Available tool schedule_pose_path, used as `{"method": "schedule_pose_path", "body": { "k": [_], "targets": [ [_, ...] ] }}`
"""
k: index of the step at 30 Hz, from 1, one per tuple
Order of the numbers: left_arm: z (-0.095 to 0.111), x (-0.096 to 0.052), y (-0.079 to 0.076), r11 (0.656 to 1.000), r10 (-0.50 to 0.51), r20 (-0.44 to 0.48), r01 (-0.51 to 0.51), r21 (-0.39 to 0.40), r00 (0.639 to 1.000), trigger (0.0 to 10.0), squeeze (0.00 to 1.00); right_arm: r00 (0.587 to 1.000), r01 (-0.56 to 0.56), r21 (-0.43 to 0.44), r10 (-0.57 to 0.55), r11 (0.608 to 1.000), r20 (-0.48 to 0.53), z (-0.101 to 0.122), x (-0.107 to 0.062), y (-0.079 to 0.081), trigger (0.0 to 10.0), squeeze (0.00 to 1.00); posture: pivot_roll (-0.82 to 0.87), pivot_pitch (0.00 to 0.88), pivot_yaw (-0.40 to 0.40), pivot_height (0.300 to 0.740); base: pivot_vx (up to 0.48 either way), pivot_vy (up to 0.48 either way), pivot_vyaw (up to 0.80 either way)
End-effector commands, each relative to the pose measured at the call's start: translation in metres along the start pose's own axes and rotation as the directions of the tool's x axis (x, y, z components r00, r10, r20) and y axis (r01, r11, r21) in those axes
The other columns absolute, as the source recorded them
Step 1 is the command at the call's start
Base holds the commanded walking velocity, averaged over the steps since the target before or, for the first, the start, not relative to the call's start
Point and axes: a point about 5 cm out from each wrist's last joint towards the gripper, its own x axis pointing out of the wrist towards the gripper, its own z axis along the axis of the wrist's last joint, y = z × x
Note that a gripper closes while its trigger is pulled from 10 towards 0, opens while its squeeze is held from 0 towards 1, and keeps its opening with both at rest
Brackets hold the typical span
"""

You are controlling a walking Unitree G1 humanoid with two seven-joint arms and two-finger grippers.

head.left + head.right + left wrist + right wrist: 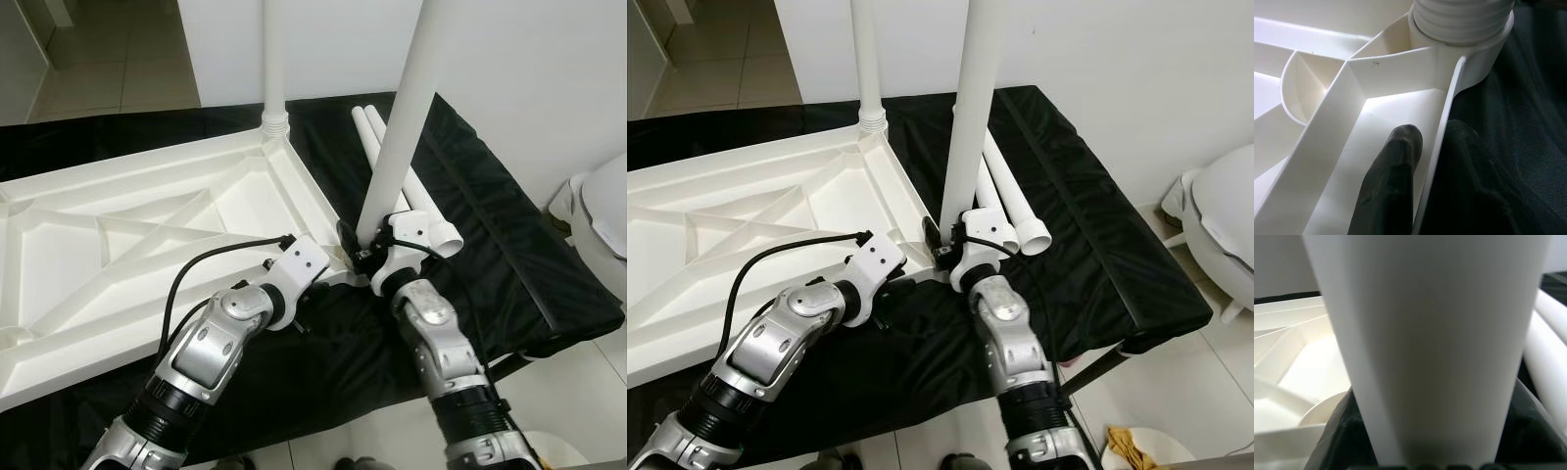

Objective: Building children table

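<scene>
**White plastic table, underside up, with a leg held at its near corner**

White plastic makes up nearly all we handle: the upturned tabletop [147,225] lies ribbed side up on a black cloth [490,245], cut off at the picture's left edge. One leg [274,59] already stands in the far corner socket, its top out of frame. The second leg [402,108] also runs off the top of the picture, and its lower end is hidden behind our right gripper [367,253], so we cannot tell whether it has met the near corner socket.

Our right gripper is clamped around that leg close to its foot; in the right wrist view the leg [1430,347] sits squarely between the dark fingers. Our left gripper [318,284] grips the tabletop's edge wall near the same corner: one finger [1391,181] lies inside the rim [1442,142], the other outside against the cloth.

Two spare legs [431,211] lie side by side on the cloth just beyond the right gripper. Behind stand a white wall and beige floor tiles [108,59]; a white rounded object [602,211] is cut off at the right.
</scene>
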Motion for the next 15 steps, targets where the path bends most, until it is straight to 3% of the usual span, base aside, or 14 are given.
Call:
{"method": "schedule_pose_path", "body": {
  "k": [1, 4, 9, 10, 11, 12, 13, 14, 15],
  "targets": [
    [0.006, -0.004, -0.003, 1.0, -0.009, 0.032, 0.008, 0.025, 0.999, 10.0, 0.0, 0.962, 0.177, 0.034, -0.166, 0.984, -0.216, -0.039, -0.014, -0.02, 0.0, 0.0, -0.03, 0.128, 0.007, 0.74, 0.0, 0.0, 0.0],
    [0.006, -0.003, -0.002, 1.0, -0.007, 0.031, 0.006, 0.027, 1.0, 10.0, 0.0, 0.937, 0.269, 0.027, -0.254, 0.963, -0.241, -0.04, -0.017, -0.014, 0.0, 0.0, -0.03, 0.122, 0.005, 0.74, 0.0, 0.0, 0.0],
    [0.006, -0.002, -0.003, 1.0, -0.007, 0.032, 0.006, 0.028, 0.999, 10.0, 0.0, 0.943, 0.26, 0.065, -0.238, 0.963, -0.234, -0.037, -0.015, -0.005, 0.0, 0.0, -0.03, 0.117, 0.001, 0.74, 0.0, 0.0, 0.0],
    [0.007, -0.002, -0.003, 1.0, -0.006, 0.033, 0.006, 0.028, 0.999, 10.0, 0.0, 0.95, 0.244, 0.084, -0.221, 0.966, -0.221, -0.035, -0.014, -0.003, 3.3, 0.0, -0.03, 0.116, 0.0, 0.74, 0.0, 0.0, 0.0],
    [0.007, -0.002, -0.003, 1.0, -0.006, 0.033, 0.006, 0.028, 0.999, 10.0, 0.0, 0.95, 0.244, 0.084, -0.221, 0.966, -0.221, -0.035, -0.014, -0.003, 3.3, 0.0, -0.03, 0.116, 0.0, 0.74, 0.0, 0.0, 0.0],
    [0.007, -0.002, -0.003, 1.0, -0.006, 0.033, 0.005, 0.028, 0.999, 10.0, 0.0, 0.96, 0.222, 0.102, -0.198, 0.97, -0.198, -0.032, -0.013, -0.002, 10.0, 0.0, -0.03, 0.114, -0.001, 0.74, 0.0, 0.0, 0.0],
    [0.006, -0.003, -0.003, 1.0, -0.005, 0.033, 0.004, 0.028, 0.999, 10.0, 0.0, 0.966, 0.207, 0.113, -0.184, 0.972, -0.182, -0.029, -0.012, -0.002, 10.0, 0.0, -0.03, 0.114, -0.001, 0.74, 0.0, 0.0, 0.0],
    [0.006, -0.003, -0.003, 1.0, -0.004, 0.032, 0.003, 0.028, 0.999, 10.0, 0.0, 0.974, 0.183, 0.107, -0.166, 0.977, -0.151, -0.025, -0.012, -0.003, 10.0, 1.0, -0.03, 0.112, -0.002, 0.74, 0.0, 0.0, 0.0],
    [0.006, -0.003, -0.003, 1.0, -0.004, 0.032, 0.003, 0.028, 0.999, 10.0, 0.0, 0.974, 0.183, 0.107, -0.166, 0.977, -0.151, -0.025, -0.012, -0.003, 10.0, 1.0, -0.03, 0.112, -0.002, 0.74, 0.0, 0.0, 0.0]
  ]
}}
